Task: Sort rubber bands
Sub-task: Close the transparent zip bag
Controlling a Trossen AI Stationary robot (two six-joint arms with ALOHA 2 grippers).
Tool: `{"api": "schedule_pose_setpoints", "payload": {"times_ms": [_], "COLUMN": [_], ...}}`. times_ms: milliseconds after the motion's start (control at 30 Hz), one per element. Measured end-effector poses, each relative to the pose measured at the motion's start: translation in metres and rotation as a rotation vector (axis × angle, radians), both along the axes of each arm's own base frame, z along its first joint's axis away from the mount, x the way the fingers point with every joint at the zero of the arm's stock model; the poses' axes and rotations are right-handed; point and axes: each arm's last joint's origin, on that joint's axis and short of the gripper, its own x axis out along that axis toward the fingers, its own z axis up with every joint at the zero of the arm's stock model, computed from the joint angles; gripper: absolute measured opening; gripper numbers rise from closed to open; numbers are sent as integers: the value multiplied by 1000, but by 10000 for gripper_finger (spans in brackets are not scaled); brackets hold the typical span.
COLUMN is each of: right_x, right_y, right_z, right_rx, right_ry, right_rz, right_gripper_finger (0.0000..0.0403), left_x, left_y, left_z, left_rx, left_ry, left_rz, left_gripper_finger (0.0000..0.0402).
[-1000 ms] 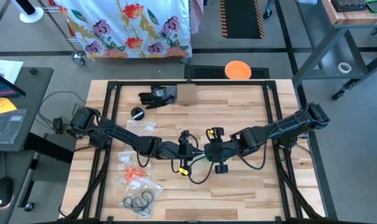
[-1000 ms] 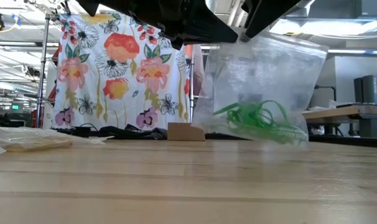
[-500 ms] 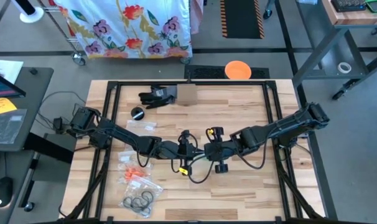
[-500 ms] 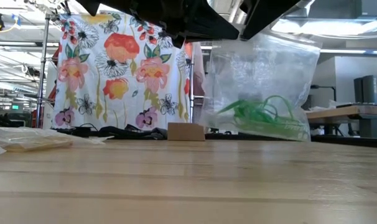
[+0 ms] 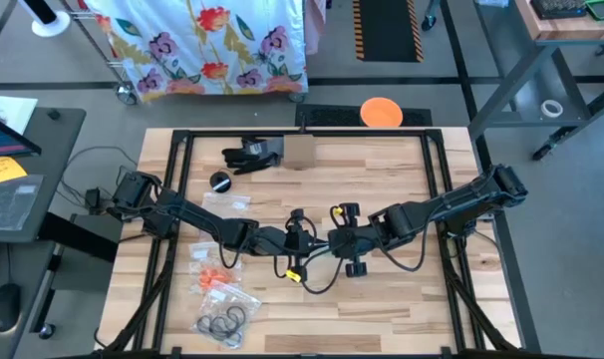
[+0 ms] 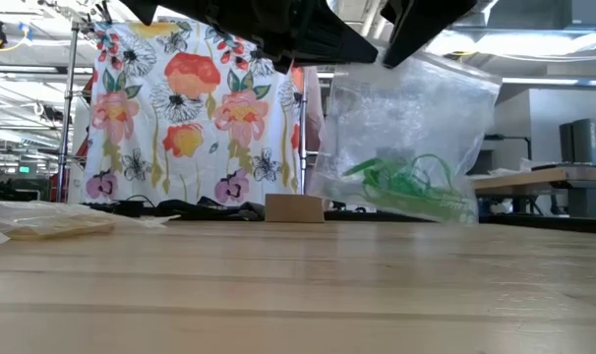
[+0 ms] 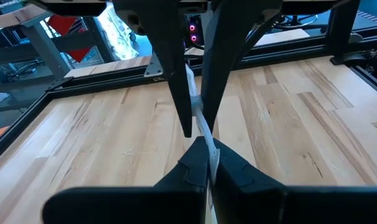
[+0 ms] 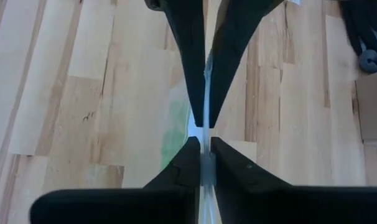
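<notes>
Here the left gripper [image 7: 201, 134] and right gripper [image 8: 206, 127] have their jaws pinched on the top edge of a clear bag [image 6: 406, 138] hanging above the counter [image 6: 298, 285], its green rubber bands [image 6: 406, 187] looking light, floppy and best carried by that rim.

1. The high view looked straight down from above on the whole wooden table [image 5: 382, 299] and both arms.
2. The low view sat at table-top height, facing level across the boards toward a floral cloth [image 6: 190, 118] in the room, which the high view also showed.
3. Each wrist view looked forward, close, past its own dark fingers [image 7: 176, 81] onto the table, both seeing the same clear bag [image 8: 206, 93].
</notes>
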Motion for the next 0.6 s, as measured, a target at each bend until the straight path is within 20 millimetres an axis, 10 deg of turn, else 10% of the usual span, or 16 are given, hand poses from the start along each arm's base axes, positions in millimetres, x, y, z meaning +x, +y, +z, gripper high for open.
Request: {"api": "schedule_pose_setpoints", "payload": {"times_ms": [600], "right_x": [-8], "right_y": [3], "right_z": [-2], "right_rx": [-4], "right_ry": [60], "right_rz": [-15], "right_gripper_finger": [19], "left_x": [-15], "left_y": [-14], "left_z": [16], "left_rx": [48], "left_ry": [11], "left_rz": [-20], "left_gripper_finger": [0]}}
